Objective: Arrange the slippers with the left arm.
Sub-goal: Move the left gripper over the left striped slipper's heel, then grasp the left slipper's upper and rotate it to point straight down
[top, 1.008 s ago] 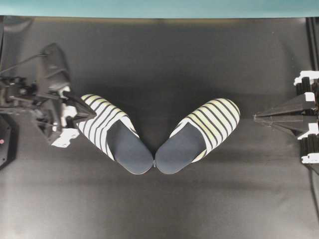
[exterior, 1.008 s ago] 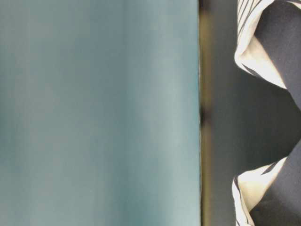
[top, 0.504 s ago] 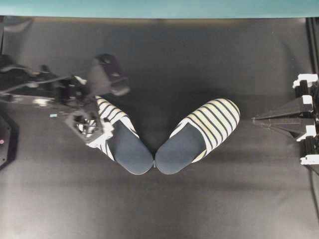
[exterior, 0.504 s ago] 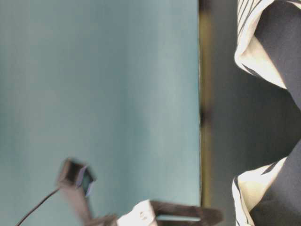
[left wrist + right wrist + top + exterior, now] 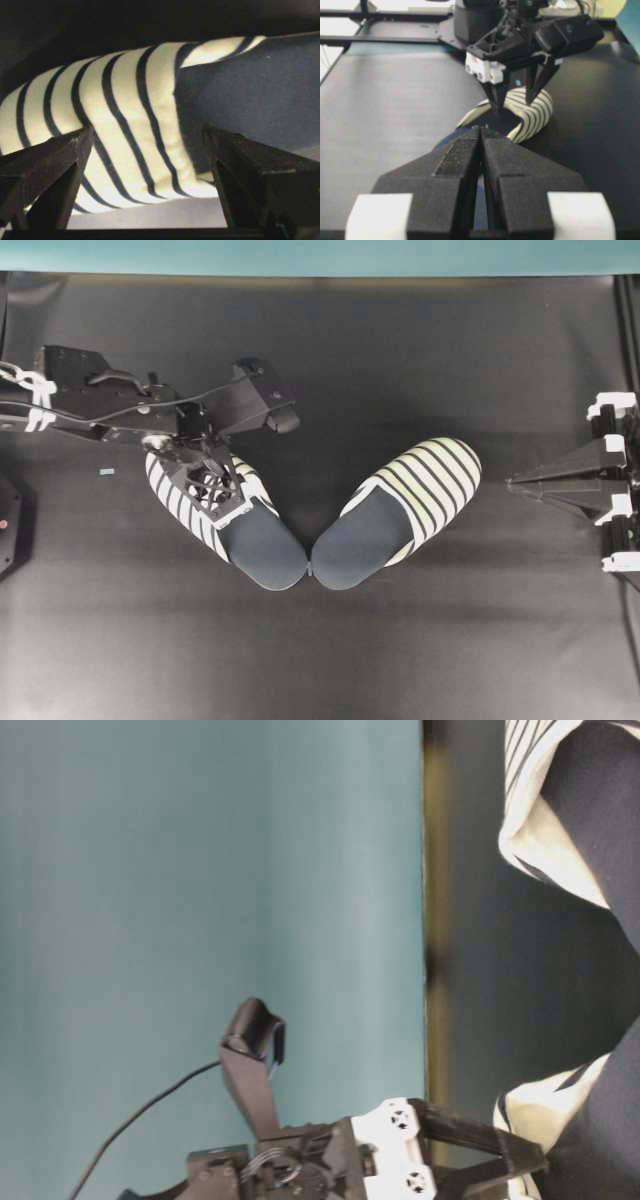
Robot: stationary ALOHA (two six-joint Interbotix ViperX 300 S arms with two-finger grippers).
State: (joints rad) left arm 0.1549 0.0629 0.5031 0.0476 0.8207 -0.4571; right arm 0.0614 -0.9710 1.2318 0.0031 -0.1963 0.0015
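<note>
Two striped slippers lie on the black mat, heels together in a V. The left slipper [image 5: 258,543] has my left gripper [image 5: 205,488] directly above its striped toe cover. In the left wrist view the gripper [image 5: 147,129] stands open, one finger [image 5: 52,167] over the stripes, the other [image 5: 260,170] over the navy insole, with the toe cover's edge [image 5: 150,125] between them. Contact cannot be told. The right slipper [image 5: 405,510] lies untouched. My right gripper [image 5: 518,480] rests shut at the right edge, pointing at the slippers [image 5: 536,112].
The black mat [image 5: 330,660] covers the table, with a teal wall [image 5: 320,255] along its far edge. A small light speck [image 5: 106,472] lies on the mat left of the left slipper. The table-level view shows the left gripper [image 5: 455,1170] by a slipper's toe [image 5: 545,1105].
My left arm swung from beside the left slipper's toe to above its toe cover, and its jaws went from nearly closed to wide open. The right arm stayed still.
</note>
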